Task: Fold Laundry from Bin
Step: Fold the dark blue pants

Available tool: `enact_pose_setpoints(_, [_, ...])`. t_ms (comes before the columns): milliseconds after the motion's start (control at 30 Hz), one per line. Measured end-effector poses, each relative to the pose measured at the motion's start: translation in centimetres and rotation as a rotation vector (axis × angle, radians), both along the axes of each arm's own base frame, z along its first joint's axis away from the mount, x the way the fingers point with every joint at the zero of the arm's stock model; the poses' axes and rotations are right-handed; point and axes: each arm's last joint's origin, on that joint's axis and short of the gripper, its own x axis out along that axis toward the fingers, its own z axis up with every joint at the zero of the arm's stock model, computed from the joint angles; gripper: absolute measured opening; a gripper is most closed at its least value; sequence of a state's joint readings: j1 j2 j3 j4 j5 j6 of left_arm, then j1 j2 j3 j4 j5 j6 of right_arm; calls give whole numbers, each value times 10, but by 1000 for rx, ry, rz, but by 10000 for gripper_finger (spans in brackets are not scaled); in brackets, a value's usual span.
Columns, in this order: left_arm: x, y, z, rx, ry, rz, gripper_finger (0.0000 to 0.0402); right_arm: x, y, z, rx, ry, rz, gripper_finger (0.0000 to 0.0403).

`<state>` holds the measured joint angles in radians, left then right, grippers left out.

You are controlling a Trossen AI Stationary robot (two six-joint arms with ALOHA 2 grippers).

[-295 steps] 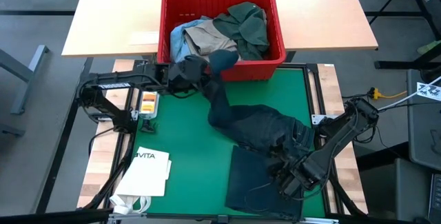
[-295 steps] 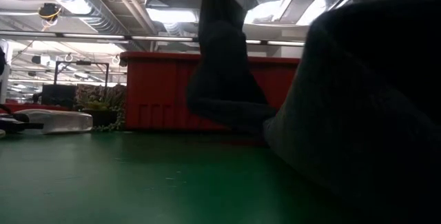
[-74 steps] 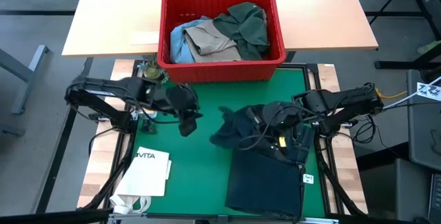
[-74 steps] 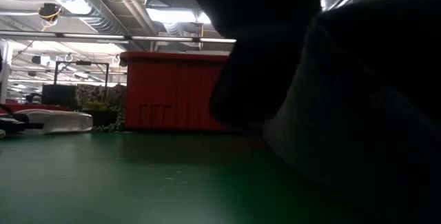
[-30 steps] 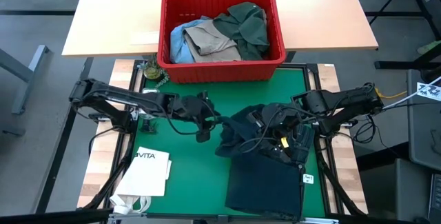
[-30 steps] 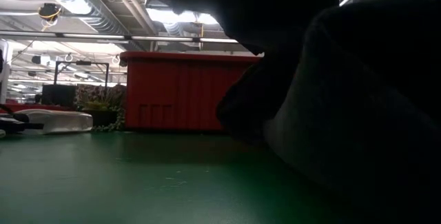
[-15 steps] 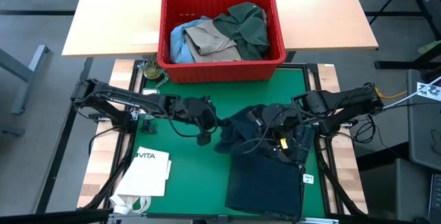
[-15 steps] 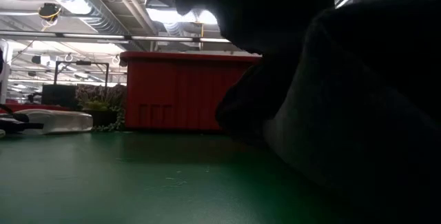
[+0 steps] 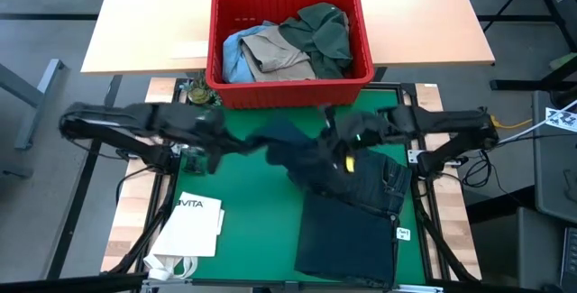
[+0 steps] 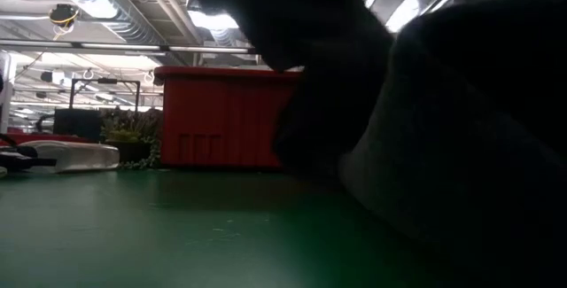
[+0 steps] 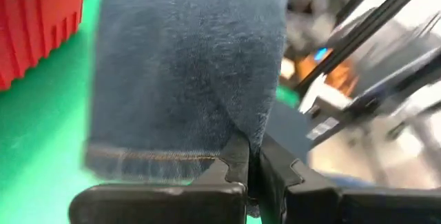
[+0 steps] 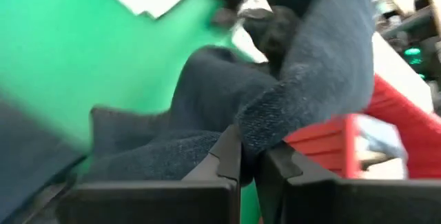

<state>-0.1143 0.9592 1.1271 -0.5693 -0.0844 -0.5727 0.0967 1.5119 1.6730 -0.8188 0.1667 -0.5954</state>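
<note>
Dark navy trousers lie partly folded on the right half of the green mat. One leg is raised and stretched between my two grippers. My left gripper is shut on that leg's end, left of the mat's middle. My right gripper is shut on the cloth farther along, right of the middle. The red bin stands beyond the mat's far edge, holding a dark green shirt, a khaki garment and light blue denim. In the low view the dark trousers fill the right side. My left gripper pinches the trouser leg beside its stitched hem between its two fingers, coming level from the table's left. The cloth hangs lifted clear of the mat there. My right gripper pinches a bunched fold of the dark cloth between its two fingers, slanting down from the right. That fold is raised, and the rest of the trousers trails down onto the mat.
A white paper bag printed VITA lies on the mat's near left corner. A small object sits by the bin's left near corner. The wooden table carries the bin. Bare green mat shows left of the trousers.
My left gripper has shut on the end of the trouser leg, then gone up and toward the table's left edge, rolling as it went. My right gripper has gone toward the far edge with its fold. The leg, bunched before, is now drawn out between them.
</note>
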Motion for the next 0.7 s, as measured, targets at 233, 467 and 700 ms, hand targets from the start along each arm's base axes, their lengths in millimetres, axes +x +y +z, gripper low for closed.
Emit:
enact_pose_setpoints(233, [-62, 7, 30, -184, -210, 60, 1, 47, -56, 2, 85, -286, 49, 21])
enact_pose_setpoints(467, [-107, 14, 42, -265, -358, 121, 1, 97, -96, -22, 113, -494, 137, 21])
enact_pose_setpoints(700, [-130, 18, 34, -322, -319, 180, 0, 122, -122, -66, 102, -407, 102, 21])
